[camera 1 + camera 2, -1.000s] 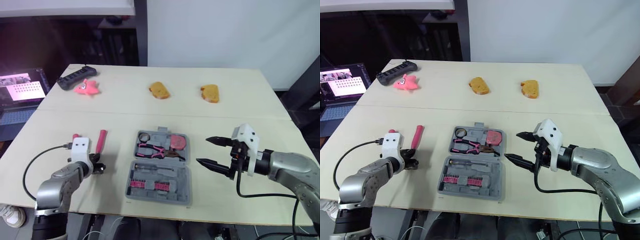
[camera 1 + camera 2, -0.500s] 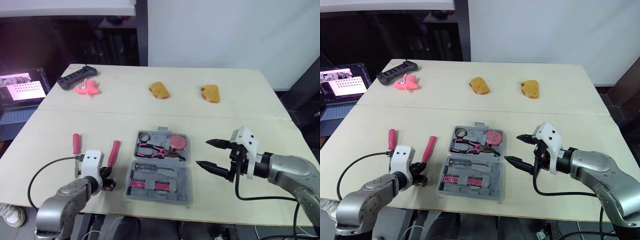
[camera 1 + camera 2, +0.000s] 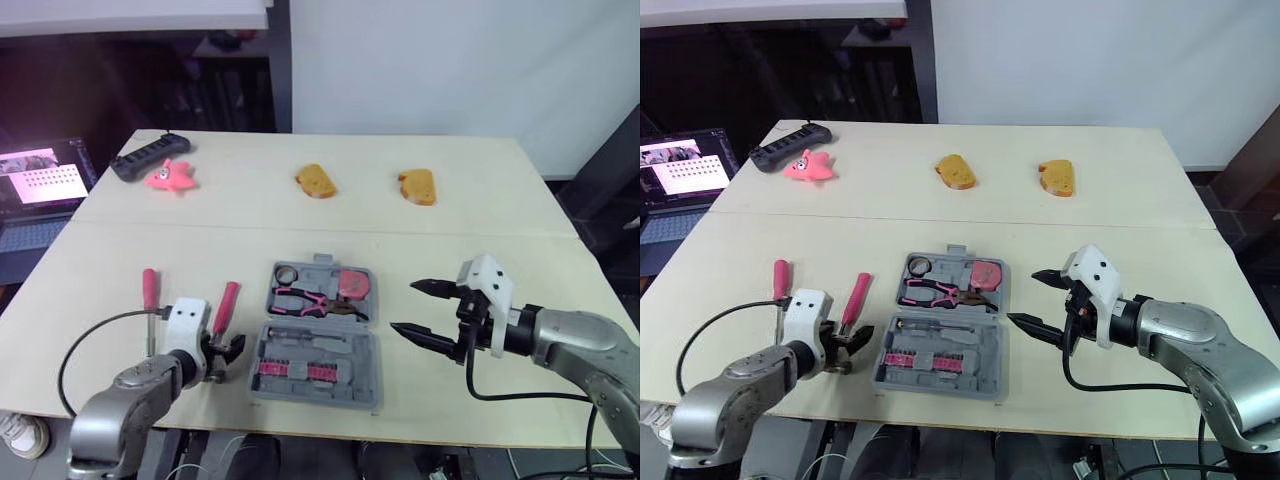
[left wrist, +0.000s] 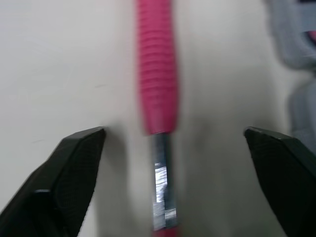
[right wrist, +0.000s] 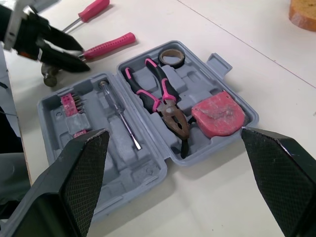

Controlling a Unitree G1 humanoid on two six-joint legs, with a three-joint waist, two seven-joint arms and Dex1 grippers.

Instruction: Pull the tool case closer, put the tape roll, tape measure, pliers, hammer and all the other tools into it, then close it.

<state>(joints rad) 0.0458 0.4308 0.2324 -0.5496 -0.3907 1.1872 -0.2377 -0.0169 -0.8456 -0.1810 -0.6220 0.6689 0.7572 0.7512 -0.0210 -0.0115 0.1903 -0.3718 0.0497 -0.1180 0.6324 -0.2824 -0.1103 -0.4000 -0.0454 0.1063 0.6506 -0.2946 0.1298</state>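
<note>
The grey tool case [image 3: 360, 352] lies open at the table's middle front. It holds the tape roll [image 3: 288, 273], pink-handled pliers [image 3: 310, 298], red tape measure [image 3: 352, 283] and a small screwdriver [image 5: 121, 123]. The hammer, with its pink handle [image 3: 227, 300], lies on the table just left of the case. My left gripper [image 3: 225, 352] is open astride its metal shaft [image 4: 162, 182]; the fingers [image 4: 69, 168] stand well clear of it. A pink-handled screwdriver [image 3: 150, 290] lies farther left. Right of the case, my right gripper [image 3: 402, 307] hovers open and empty.
At the table's far side are a black power strip [image 3: 150, 155], a pink toy [image 3: 170, 177] and two bread pieces [image 3: 316, 181] [image 3: 417, 186]. A laptop [image 3: 40, 180] sits beyond the left edge. Bare tabletop surrounds the case.
My left gripper, shut on the hammer a second ago, carried it right toward the case and has now opened, leaving it on the table. The right gripper barely moved.
</note>
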